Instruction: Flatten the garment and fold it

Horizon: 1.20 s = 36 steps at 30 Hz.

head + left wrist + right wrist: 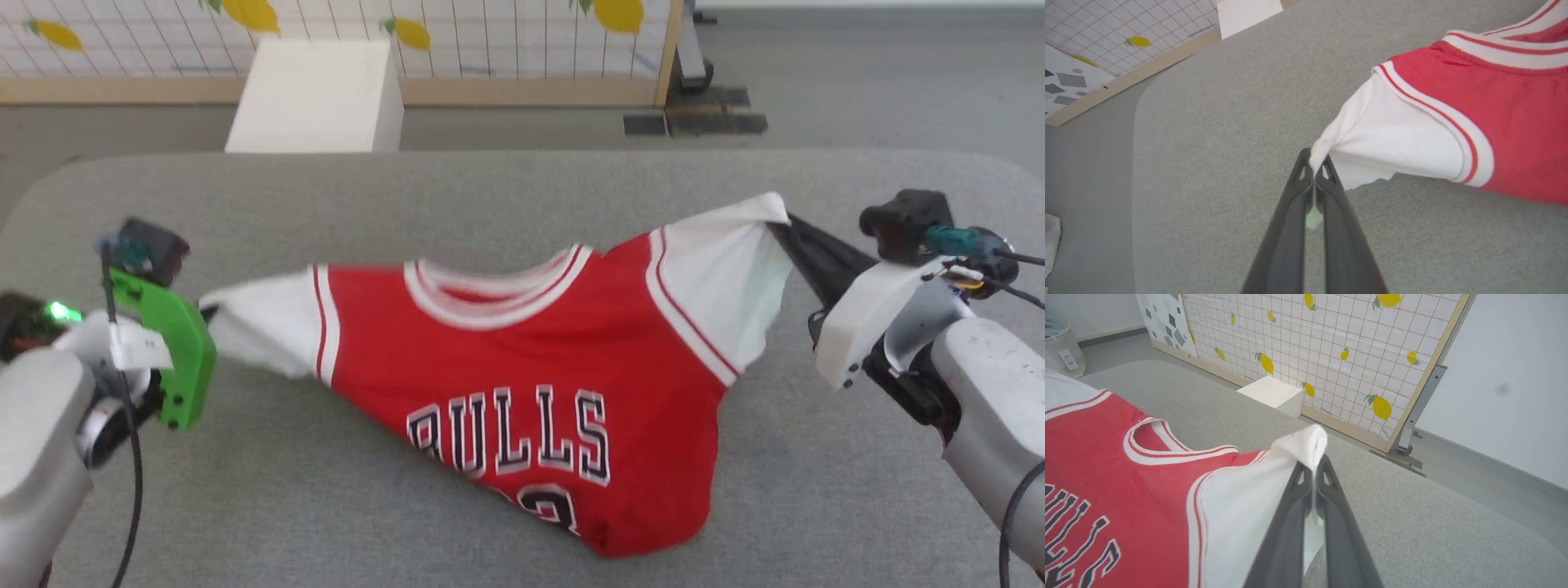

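There is one red basketball-style T-shirt (522,359), with two white short sleeves (261,331), one striped collar and one black five-letter word. Two claws are in view, the left claw (1314,161) and the right claw (1314,463), each with two long dark fingers (1286,228). There is one grey fabric-covered surface (490,196), one white box (318,98), one lemon-printed grid panel (506,41) and one pale fabric bin (1061,347).

Black, white-outlined "BULLS" stands on the red garment (522,367).

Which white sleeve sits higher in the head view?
The sleeve pinched by the right end effector; the other sleeve, in the left end effector, sits lower.
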Tool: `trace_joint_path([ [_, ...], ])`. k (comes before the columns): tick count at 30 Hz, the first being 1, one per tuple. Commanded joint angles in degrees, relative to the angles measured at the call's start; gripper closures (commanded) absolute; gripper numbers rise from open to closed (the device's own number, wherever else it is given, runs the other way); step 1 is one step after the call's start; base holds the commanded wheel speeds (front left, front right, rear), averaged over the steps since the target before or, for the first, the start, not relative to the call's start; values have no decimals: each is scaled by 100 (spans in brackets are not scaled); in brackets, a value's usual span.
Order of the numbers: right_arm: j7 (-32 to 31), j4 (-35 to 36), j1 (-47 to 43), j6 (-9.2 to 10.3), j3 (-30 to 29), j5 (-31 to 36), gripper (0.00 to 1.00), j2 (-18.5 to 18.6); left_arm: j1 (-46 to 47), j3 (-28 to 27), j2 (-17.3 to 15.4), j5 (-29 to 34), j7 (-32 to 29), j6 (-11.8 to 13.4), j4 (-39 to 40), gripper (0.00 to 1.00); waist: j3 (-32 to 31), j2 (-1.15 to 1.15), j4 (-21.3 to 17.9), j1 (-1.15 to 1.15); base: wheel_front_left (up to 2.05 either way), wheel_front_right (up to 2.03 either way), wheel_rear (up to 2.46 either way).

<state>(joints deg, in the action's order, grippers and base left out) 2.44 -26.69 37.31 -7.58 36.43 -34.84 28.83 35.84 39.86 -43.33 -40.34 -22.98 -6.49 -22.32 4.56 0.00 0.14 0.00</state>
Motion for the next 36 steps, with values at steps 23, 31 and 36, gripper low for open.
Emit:
trace_joint_path([
  [23, 856, -410, 2959, 9, -2008, 1349, 100, -996, 3495, -827, 824, 1433, 2361, 794, 147, 100, 1125, 0, -137, 0, 0, 0, 0],
  [31, 984, -879, 4708, 9, -2508, 1922, 100, -1173, 5234, -994, 1188, 1837, 3007, 926, -543, 100, 2245, 0, -184, 0, 0, 0, 0],
  [36, 1076, -1094, 5696, 9, -2749, 2187, 100, -1193, 6251, -1183, 1344, 1909, 3296, 1013, -915, 100, 2814, 0, -169, 0, 0, 0, 0],
])
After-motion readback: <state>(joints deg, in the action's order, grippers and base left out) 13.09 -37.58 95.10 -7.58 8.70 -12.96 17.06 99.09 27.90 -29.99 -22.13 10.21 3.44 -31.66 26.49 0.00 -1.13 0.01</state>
